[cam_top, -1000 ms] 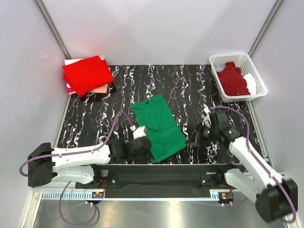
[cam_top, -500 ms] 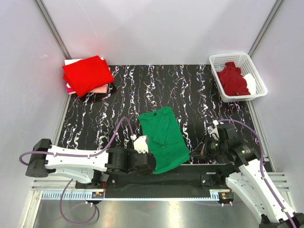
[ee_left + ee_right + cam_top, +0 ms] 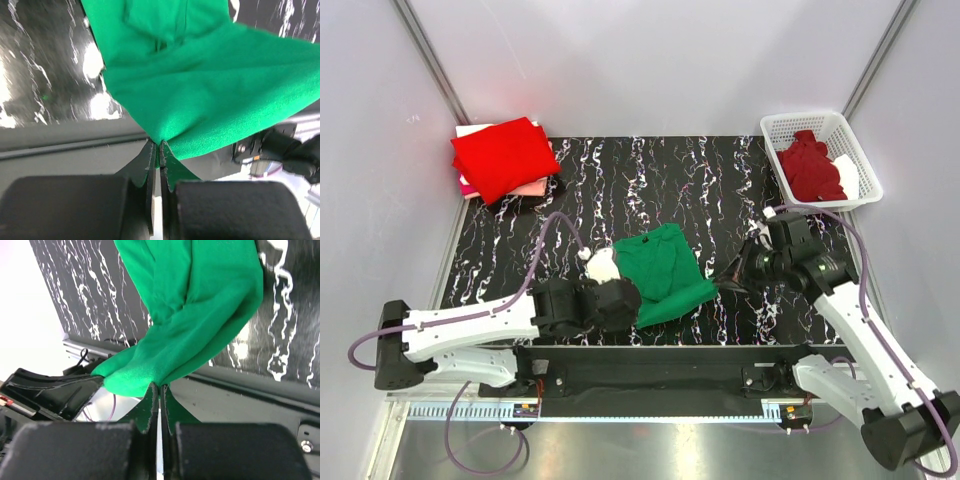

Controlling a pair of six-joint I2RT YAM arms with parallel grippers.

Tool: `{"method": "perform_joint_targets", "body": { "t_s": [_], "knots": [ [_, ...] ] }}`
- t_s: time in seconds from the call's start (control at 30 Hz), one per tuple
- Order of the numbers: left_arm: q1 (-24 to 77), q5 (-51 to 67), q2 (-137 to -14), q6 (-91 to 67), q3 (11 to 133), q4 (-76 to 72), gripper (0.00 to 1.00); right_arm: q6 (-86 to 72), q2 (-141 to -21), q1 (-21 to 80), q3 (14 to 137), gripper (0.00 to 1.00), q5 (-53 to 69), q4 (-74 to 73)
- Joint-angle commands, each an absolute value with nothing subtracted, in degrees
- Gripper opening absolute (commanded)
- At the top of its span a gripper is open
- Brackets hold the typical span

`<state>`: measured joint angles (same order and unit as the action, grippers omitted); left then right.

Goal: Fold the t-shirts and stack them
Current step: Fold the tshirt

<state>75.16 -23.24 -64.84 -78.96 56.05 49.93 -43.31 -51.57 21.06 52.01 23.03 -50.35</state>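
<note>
The emerald green t-shirt point(image 3: 665, 268) lies bunched near the table's front middle. My left gripper point(image 3: 626, 298) is shut on its near left corner, and the left wrist view shows green cloth point(image 3: 210, 100) pinched at the tips point(image 3: 157, 146). My right gripper point(image 3: 724, 281) is shut on the near right corner, the cloth point(image 3: 195, 305) hanging from its tips point(image 3: 160, 386). A folded red t-shirt point(image 3: 504, 156) tops a pile at the far left, with pink and white edges under it. A maroon t-shirt point(image 3: 811, 168) and a white one point(image 3: 847, 176) lie in the basket.
The white lattice basket point(image 3: 775, 126) stands at the far right corner. A dark item point(image 3: 532, 203) lies just in front of the red pile. White walls close in the black marbled table point(image 3: 620, 180) on three sides. The metal rail point(image 3: 660, 358) runs along the near edge.
Both grippers have drawn back from the near edge with the green shirt's near hem. The shirt now looks shorter and more bunched than half a second ago.
</note>
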Motion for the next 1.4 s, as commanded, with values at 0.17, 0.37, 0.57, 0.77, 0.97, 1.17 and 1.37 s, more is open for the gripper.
{"method": "perform_joint_targets", "body": {
  "t_s": [0.17, 0.37, 0.57, 0.77, 0.97, 1.17, 1.37],
  "knots": [
    [65.57, -20.83, -61.44, -69.62, 57.31, 47.02, 0.06, -39.47, -60.55, 21.36, 60.02, 0.0, 19.25, -44.56],
    [59.42, -16.97, -61.61, -65.31, 57.48, 44.83, 0.07, -37.8, -66.88, 21.36, 65.2, 0.0, 17.84, -43.86],
    [53.8, -12.57, -63.01, -61.53, 57.66, 42.28, 0.07, -36.57, -73.21, 21.18, 69.68, 0.0, 16.96, -43.33],
    [47.12, -6.96, -66.35, -56.0, 59.06, 39.99, 0.08, -34.37, -79.8, 19.25, 74.96, 0.0, 15.91, -43.59],
    [38.68, -1.59, -73.29, -51.25, 61.43, 37.8, 0.08, -33.49, -89.28, 18.19, 81.28, 0.0, 14.15, -42.1],
    [27.87, 5.7, -84.01, -44.84, 66.0, 35.86, 0.09, -32.96, -105.88, 17.93, 95.05, 0.0, 16.86, -42.8],
    [19.17, 14.13, -104.74, -37.98, 83.03, 38.31, 0.56, -32.43, -125.75, 16.88, 115.62, 0.61, 17.32, -51.75]
  ]
}}
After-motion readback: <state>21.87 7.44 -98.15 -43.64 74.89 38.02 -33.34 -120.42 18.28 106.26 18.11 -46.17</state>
